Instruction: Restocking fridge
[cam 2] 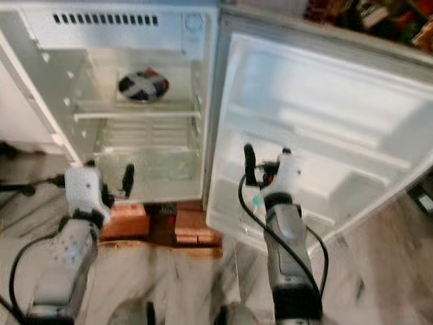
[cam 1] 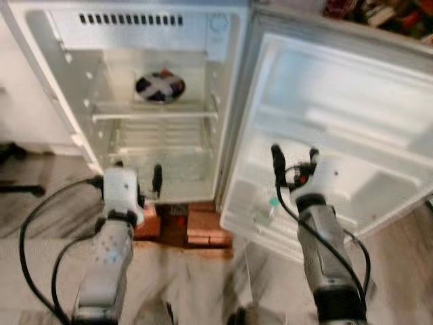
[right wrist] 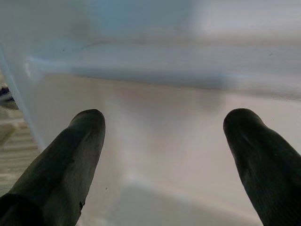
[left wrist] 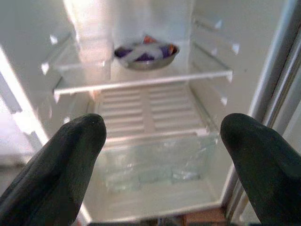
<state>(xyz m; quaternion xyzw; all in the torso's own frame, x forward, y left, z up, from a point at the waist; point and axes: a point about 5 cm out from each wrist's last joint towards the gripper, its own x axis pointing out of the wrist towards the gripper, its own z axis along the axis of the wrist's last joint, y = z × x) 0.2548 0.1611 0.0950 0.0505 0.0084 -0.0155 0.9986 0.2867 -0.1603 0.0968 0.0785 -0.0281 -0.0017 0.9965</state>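
Note:
A small white fridge (cam 1: 223, 101) stands open, its door (cam 1: 352, 115) swung out to the right. On its upper shelf (left wrist: 141, 80) sits a metal bowl (left wrist: 146, 52) holding something purple and white. Low down, a clear crisper drawer (left wrist: 155, 160) lies under a slatted shelf. My left gripper (cam 1: 139, 175) hovers open in front of the lower compartment with nothing between its fingers. My right gripper (cam 1: 295, 162) is open and empty too, facing the door's inner lining. A small bottle with a green cap (cam 1: 272, 203) rests in the door's lowest shelf, just below and left of the right gripper.
The fridge rests on red bricks (cam 1: 203, 227). Black cables (cam 1: 34, 230) loop beside my left arm over the pale floor. Colourful items (cam 1: 385, 13) lie beyond the door's top edge. A white wall or cabinet (cam 1: 27, 101) flanks the fridge on the left.

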